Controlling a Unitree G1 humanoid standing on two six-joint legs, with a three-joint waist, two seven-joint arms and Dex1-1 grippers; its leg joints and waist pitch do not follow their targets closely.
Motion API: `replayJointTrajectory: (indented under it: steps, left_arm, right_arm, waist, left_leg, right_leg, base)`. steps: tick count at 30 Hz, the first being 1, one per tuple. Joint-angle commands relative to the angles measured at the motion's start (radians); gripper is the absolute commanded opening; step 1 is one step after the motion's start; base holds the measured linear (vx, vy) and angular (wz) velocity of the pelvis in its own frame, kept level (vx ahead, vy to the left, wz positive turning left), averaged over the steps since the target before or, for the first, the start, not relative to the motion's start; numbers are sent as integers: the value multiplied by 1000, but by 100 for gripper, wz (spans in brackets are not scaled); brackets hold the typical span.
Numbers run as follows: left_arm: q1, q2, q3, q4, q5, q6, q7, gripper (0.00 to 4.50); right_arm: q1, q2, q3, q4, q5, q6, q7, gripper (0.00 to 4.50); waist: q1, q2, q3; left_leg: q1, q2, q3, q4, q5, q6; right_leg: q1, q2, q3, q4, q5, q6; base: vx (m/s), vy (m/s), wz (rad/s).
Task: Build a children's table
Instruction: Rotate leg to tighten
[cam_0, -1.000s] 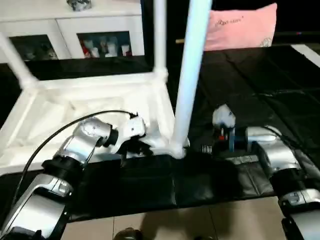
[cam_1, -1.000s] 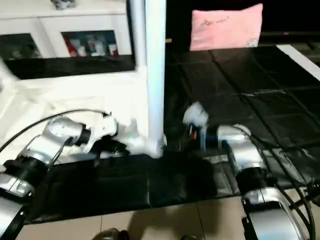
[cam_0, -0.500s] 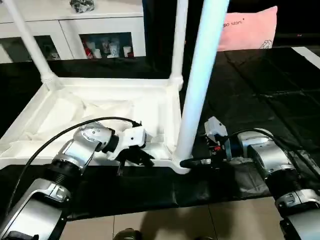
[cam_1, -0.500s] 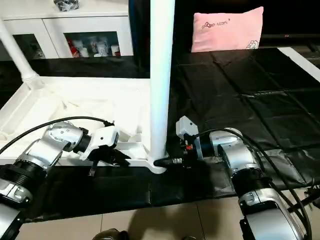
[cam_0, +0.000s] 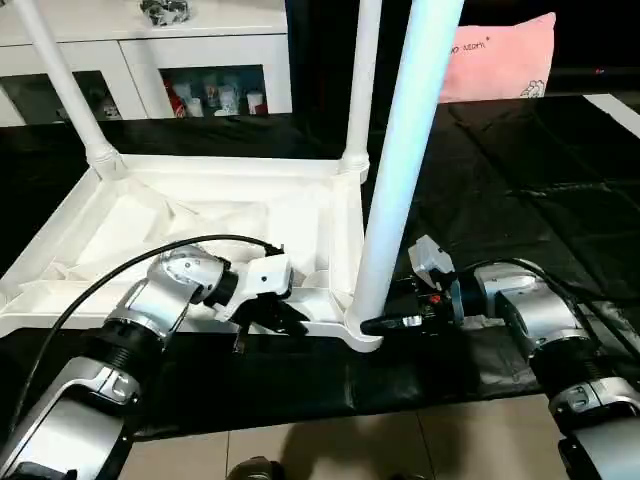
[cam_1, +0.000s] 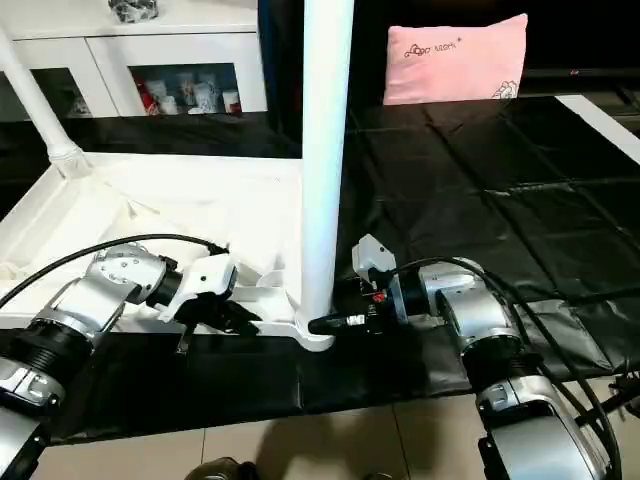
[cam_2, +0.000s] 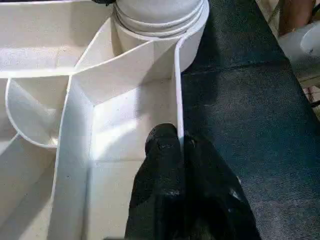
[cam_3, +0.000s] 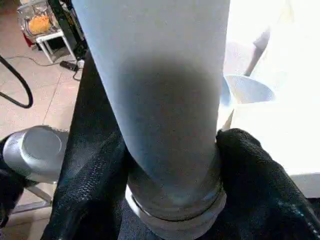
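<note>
The white tabletop (cam_0: 200, 215) lies upside down on the black mat, ribs facing up. Three white legs stand in its corner sockets: far left (cam_0: 65, 90), far right (cam_0: 362, 90) and near right (cam_0: 400, 180). My left gripper (cam_0: 285, 318) is at the near edge, shut on the tabletop's thin rim wall (cam_2: 177, 90). My right gripper (cam_0: 375, 325) reaches in from the right at the foot of the near right leg. In the right wrist view its black fingers (cam_3: 255, 170) press on both sides of that leg (cam_3: 160, 75), just above the socket collar.
A white cabinet with glass doors (cam_0: 200, 60) stands behind the tabletop. A pink pillow (cam_0: 495, 55) lies at the back right. The black mat (cam_0: 520, 170) spreads to the right, and tiled floor (cam_0: 350, 450) shows at the near edge. A black cable (cam_0: 90, 295) loops over my left arm.
My right gripper has moved left to the near right leg's foot and its fingers have closed in around it. The tabletop has shifted and turned with its legs. My left gripper has kept its grip.
</note>
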Motion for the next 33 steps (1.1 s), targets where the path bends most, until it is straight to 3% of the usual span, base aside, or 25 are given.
replayJointTrajectory:
  steps: [1, 4, 8, 10, 12, 14, 15, 17, 18, 19, 21, 22, 23, 24, 25, 26, 27, 28, 29, 30, 31, 32, 33]
  left_arm:
    - [0, -15, -11, -11, -1, 17, 0, 0]
    - [1, -23, 5, -7, -2, 53, 37, 0]
    - [-21, -83, 71, 24, -8, 173, 216, 0]
    - [-34, -108, 93, 32, -12, 220, 283, 0]
    - [-66, -165, 136, 58, -18, 296, 423, 0]
    - [-84, -193, 151, 74, -15, 321, 488, 0]
    - [-84, -193, 151, 74, -15, 321, 488, 0]
    - [-117, -263, 186, 107, -13, 353, 633, 0]
    - [-124, -284, 195, 113, -11, 363, 671, 0]
    - [-124, -284, 195, 113, -11, 363, 671, 0]
    - [-140, -312, 205, 131, -5, 371, 726, 0]
    - [-145, -319, 207, 136, -1, 374, 739, 0]
    - [-153, -325, 207, 143, 4, 375, 752, 0]
    - [-155, -326, 206, 144, 5, 375, 754, 0]
    - [-161, -321, 206, 151, 8, 371, 753, 0]
    - [-162, -321, 206, 152, 8, 370, 753, 0]
    - [-162, -321, 206, 152, 8, 370, 753, 0]
    - [-162, -321, 206, 152, 8, 370, 753, 0]
    - [-162, -321, 206, 152, 8, 370, 753, 0]
    - [-162, -321, 206, 152, 8, 370, 753, 0]
    - [-162, -321, 206, 152, 8, 370, 753, 0]
    - [-162, -321, 206, 152, 8, 370, 753, 0]
    - [-162, -321, 206, 152, 8, 370, 753, 0]
  right_arm:
    - [28, 13, 5, -46, 32, 19, 22, 237]
    - [51, 24, -4, -58, 37, 21, -6, 236]
    - [39, 101, -45, 12, -13, 39, -256, 236]
    - [23, 133, -56, 51, -41, 50, -377, 235]
    - [-7, 199, -82, 109, -62, 75, -561, 229]
    - [-23, 231, -92, 134, -67, 86, -636, 216]
    - [-23, 231, -92, 134, -67, 86, -636, 212]
    - [-62, 298, -100, 189, -89, 91, -782, 205]
    - [-76, 318, -103, 206, -98, 92, -826, 205]
    - [-76, 318, -103, 206, -98, 92, -826, 205]
    - [-100, 344, -102, 237, -118, 86, -884, 205]
    - [-108, 351, -104, 247, -122, 82, -898, 205]
    - [-117, 357, -113, 257, -118, 76, -902, 205]
    - [-119, 358, -116, 259, -115, 75, -901, 205]
    - [-119, 351, -142, 254, -92, 64, -892, 205]
    - [-119, 350, -144, 253, -91, 63, -891, 205]
    - [-119, 350, -144, 253, -91, 63, -891, 205]
    - [-119, 350, -144, 253, -91, 63, -891, 205]
    - [-119, 350, -144, 253, -91, 63, -891, 205]
    - [-119, 350, -144, 253, -91, 63, -891, 205]
    - [-119, 350, -144, 253, -91, 63, -891, 205]
    - [-119, 350, -144, 253, -91, 63, -891, 205]
    - [-119, 350, -144, 253, -91, 63, -891, 205]
  waist:
    - [-5, -7, -77]
    - [-6, -6, -76]
    - [-15, -7, -71]
    - [-26, -8, -67]
    - [-41, -6, -63]
    - [-68, -7, -61]
    - [-77, -7, -59]
    - [-94, 5, -55]
    - [-100, 3, -54]
    - [-109, 9, -52]
    - [-114, 22, -45]
    - [-109, 30, -37]
    - [-61, 44, -45]
    - [-49, 25, -45]
    - [-61, -44, -63]
    - [-64, -57, -49]
    - [-52, -57, -57]
    - [-38, -39, -50]
    - [-21, 1, -71]
    - [-38, 5, -70]
    - [-43, 5, -66]
    - [-48, 0, -65]
    - [-48, 0, -65]
  left_leg:
    - [44, 54, -23, -87, -389, -9]
    - [41, 53, -24, -88, -398, -12]
    - [42, 51, -28, -90, -438, -36]
    - [45, 47, -37, -92, -486, -56]
    - [41, 45, -42, -93, -509, -68]
    - [49, 38, -51, -89, -573, -80]
    - [44, 36, -58, -89, -595, -75]
    - [53, 34, -61, -91, -659, -78]
    - [60, 33, -63, -90, -684, -78]
    - [68, 34, -66, -90, -722, -75]
    - [64, 47, -73, -116, -800, -82]
    - [40, 67, -64, -167, -880, -95]
    - [-13, 95, -32, -243, -942, -114]
    - [-6, 93, -15, -248, -908, -87]
    - [96, 32, -11, -118, -688, -88]
    - [155, -2, -27, 31, -538, -65]
    - [138, -12, -30, 76, -359, -30]
    - [-11, 13, -74, 10, -133, 4]
    - [13, 43, -70, -58, -122, -21]
    - [18, 46, -70, -74, -244, -30]
    - [34, 42, -64, -79, -398, -45]
    - [42, 33, -59, -76, -468, -40]
    - [42, 33, -59, -76, -468, -40]
  right_leg:
    - [28, -27, 30, -57, -358, -212]
    - [30, -28, 29, -58, -370, -211]
    - [26, -31, 28, -64, -443, -194]
    - [25, -33, 21, -76, -546, -150]
    - [23, -33, 19, -77, -577, -136]
    - [19, -32, 5, -93, -666, -94]
    - [25, -33, -4, -100, -686, -76]
    - [16, -25, -15, -112, -672, -73]
    - [16, -22, -25, -118, -683, -64]
    - [21, -18, -41, -126, -674, -56]
    - [38, -8, -60, -117, -626, -49]
    - [69, 16, -69, -65, -532, -62]
    - [124, 31, -49, 106, -288, -98]
    - [114, 32, -22, 111, -243, -79]
    - [9, -14, 37, -22, -578, -48]
    - [-63, -88, 21, -146, -903, -44]
    - [-56, -113, 45, -164, -1022, -31]
    - [78, -135, 54, -94, -912, -46]
    - [51, -58, 24, -71, -603, -94]
    - [45, -20, 12, -41, -377, -155]
    - [38, -15, 15, -43, -356, -194]
    - [39, -20, 14, -55, -411, -202]
    - [39, -20, 14, -55, -411, -202]
  base:
    - [0, 0, 0]
    - [0, 0, 0]
    - [0, 0, 0]
    - [0, 0, 0]
    - [0, 0, 0]
    - [-35, 13, -9]
    - [0, 0, 0]
    - [0, 0, 0]
    - [0, 0, 0]
    - [0, 0, 0]
    - [0, 0, 0]
    - [0, 0, 0]
    - [-59, -9, 5]
    - [0, 0, 0]
    - [0, 0, 0]
    - [26, -112, 11]
    - [104, -71, -33]
    - [104, -71, -33]
    - [77, 1, -31]
    - [0, 0, 0]
    - [0, 0, 0]
    - [0, 0, 0]
    - [0, 0, 0]
